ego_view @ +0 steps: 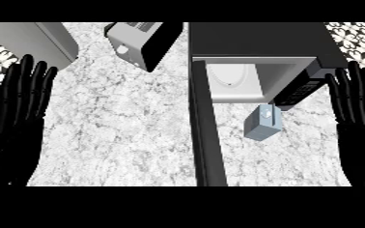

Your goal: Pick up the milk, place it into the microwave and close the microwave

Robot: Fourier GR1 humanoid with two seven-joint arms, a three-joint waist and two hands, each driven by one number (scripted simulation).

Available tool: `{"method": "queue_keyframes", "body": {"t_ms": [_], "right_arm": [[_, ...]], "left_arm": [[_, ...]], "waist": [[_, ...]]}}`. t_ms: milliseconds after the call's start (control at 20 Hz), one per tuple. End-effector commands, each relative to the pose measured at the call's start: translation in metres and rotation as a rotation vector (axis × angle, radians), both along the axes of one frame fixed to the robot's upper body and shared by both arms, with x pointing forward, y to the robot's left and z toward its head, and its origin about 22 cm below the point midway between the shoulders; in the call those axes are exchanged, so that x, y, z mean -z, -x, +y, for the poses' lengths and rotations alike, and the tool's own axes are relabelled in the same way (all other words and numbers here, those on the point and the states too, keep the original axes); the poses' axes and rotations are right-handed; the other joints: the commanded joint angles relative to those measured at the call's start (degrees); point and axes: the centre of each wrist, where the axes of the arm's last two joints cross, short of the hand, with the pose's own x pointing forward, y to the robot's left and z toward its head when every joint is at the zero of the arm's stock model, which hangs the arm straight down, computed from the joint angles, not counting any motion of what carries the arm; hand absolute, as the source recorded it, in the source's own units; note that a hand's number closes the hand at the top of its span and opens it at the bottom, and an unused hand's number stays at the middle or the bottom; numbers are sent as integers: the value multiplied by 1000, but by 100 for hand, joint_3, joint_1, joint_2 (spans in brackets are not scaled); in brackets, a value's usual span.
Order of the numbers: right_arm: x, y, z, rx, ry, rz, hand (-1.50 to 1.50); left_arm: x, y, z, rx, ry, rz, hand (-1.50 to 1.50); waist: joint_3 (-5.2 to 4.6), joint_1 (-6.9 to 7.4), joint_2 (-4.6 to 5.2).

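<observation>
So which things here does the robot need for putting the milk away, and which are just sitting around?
Needed:
milk carton, standing on the counter in front of the microwave
microwave, with its door swung open

Just sitting around:
toaster
grey appliance at the far left corner

Both hands, left hand and right hand, rest open at the edges.

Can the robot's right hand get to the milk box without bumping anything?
Probably yes. The milk stands on the counter before the open microwave, nothing lies between it and the right hand, and the door is on its far side.
</observation>
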Motion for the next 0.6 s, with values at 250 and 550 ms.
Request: {"method": "queue_keyframes", "body": {"t_ms": [250, 550], "right_arm": [[-28, -5, 56, -115, 22, -119, -150], [-42, 4, 60, -163, 40, 3, -150]], "left_arm": [[1, 3, -13, -61, 87, 52, -150], [6, 53, -7, -110, 166, 170, -150]], "waist": [[125, 105, 167], [125, 126, 157]]}}
